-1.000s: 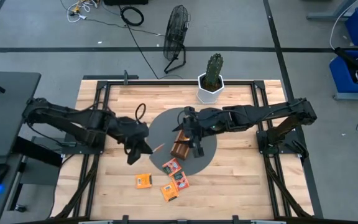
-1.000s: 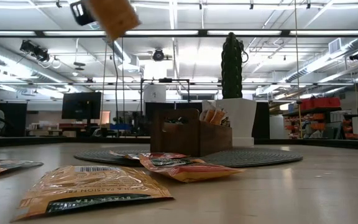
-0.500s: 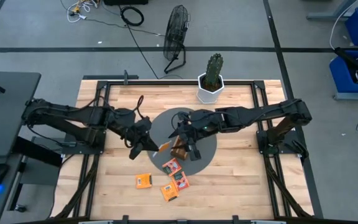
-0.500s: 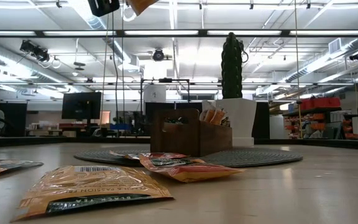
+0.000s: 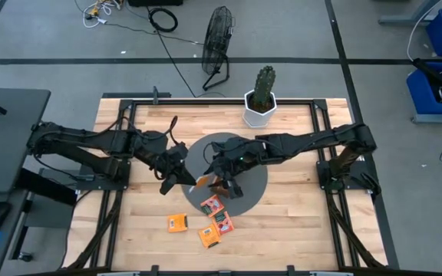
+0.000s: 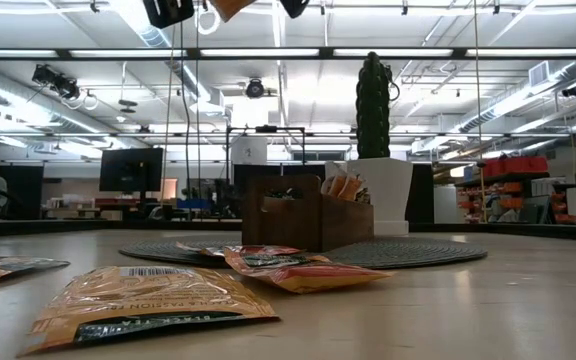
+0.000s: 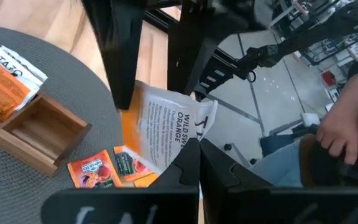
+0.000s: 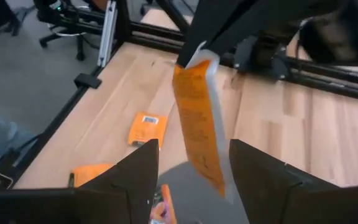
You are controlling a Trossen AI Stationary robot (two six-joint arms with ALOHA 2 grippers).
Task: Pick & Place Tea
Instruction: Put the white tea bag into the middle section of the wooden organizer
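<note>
Left hand (image 7: pixel 194 163) pinches 1 tea sachet (image 8: pixel 199 127); right hand (image 8: pixel 191 180), spread, should center on it before pinching.

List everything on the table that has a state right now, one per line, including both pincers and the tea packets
Left pincer: shut on an orange tea sachet, held in the air.
Right pincer: open, empty, fingers either side of that sachet.
Wooden tray: upright on the grey mat; one compartment holds sachets, the next is empty.
Loose sachets: lying flat on the table and the mat's edge.
Cactus: upright in its white pot.
</note>
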